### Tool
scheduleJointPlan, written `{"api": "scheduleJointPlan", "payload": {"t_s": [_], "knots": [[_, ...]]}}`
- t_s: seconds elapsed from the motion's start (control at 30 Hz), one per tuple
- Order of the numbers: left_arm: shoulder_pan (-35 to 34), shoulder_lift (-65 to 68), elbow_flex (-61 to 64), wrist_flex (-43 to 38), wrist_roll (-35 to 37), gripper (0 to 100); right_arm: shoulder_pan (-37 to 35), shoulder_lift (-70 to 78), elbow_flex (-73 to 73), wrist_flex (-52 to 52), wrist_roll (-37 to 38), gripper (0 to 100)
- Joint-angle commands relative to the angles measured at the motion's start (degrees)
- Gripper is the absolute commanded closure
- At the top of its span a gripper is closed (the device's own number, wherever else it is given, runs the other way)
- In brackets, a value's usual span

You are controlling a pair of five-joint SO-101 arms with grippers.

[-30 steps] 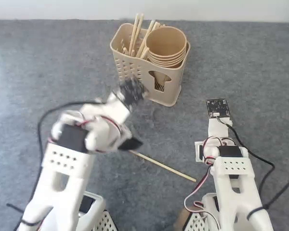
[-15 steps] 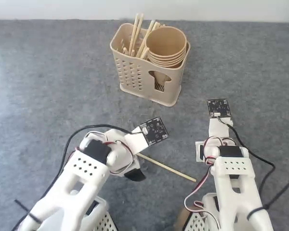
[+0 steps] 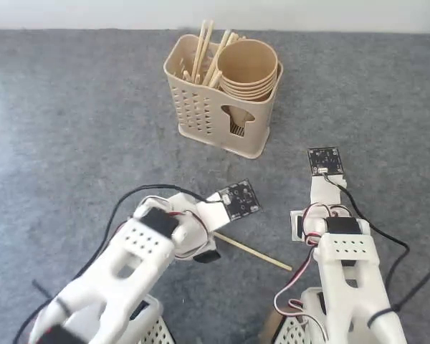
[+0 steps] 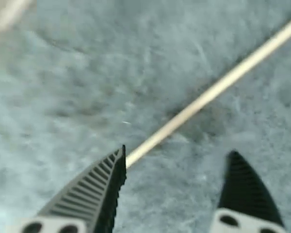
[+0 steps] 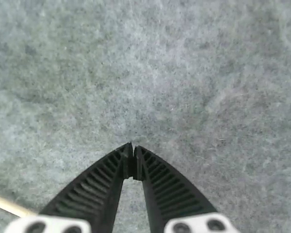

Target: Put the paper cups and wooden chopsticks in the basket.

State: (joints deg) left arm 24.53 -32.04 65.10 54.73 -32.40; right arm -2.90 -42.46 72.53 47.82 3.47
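Note:
One wooden chopstick (image 3: 254,251) lies flat on the grey carpet between the two arms. My left gripper (image 4: 177,158) is open just above that chopstick (image 4: 208,92), one black finger (image 4: 109,182) touching or nearly touching its near end. In the high view the left gripper (image 3: 208,252) sits low over the stick's left end. The beige basket (image 3: 201,118) stands at the back with stacked paper cups (image 3: 248,66) and several chopsticks (image 3: 201,46) upright in it. My right gripper (image 5: 133,162) is shut and empty, pointing down at bare carpet, with a chopstick end (image 5: 7,205) at the view's edge.
Grey carpet (image 3: 72,129) covers the whole table, with free room left and right of the basket. The right arm (image 3: 337,244) stands folded at the front right, close to the chopstick's right end.
The left arm swung down from in front of the basket toward the front, bringing its gripper low over the chopstick's left end. The right arm stayed still.

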Motion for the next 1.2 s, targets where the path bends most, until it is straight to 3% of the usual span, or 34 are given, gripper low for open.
{"api": "scheduleJointPlan", "payload": {"t_s": [0.0,0.3,0.53,0.87,0.97,1.1,1.17], "knots": [[1.0,9.1,-4.4,-2.7,-0.4,73,0.7,-1.4,0.0,-0.9,-0.3,99.0],[1.1,19.8,-10.3,-3.1,-0.4,76,0.7,-1.4,0.0,-0.9,-0.3,99.0],[2.5,19.6,-10.4,-3.3,-0.4,98,0.6,-1.4,0.0,-0.9,-0.2,99.0],[6.7,19.4,-10.6,-3.1,-0.4,81,0.6,-1.4,0.0,-0.7,-0.2,99.0],[6.9,19.4,-10.3,-3.1,-0.4,85,0.5,-1.4,0.0,-0.7,-0.2,99.0],[7.0,19.4,-10.8,-1.0,-0.4,100,0.5,-1.4,0.0,-0.7,-0.2,99.0],[7.3,19.4,-10.8,0.3,-0.4,99,0.5,-1.4,0.0,-0.7,-0.2,99.0]]}}
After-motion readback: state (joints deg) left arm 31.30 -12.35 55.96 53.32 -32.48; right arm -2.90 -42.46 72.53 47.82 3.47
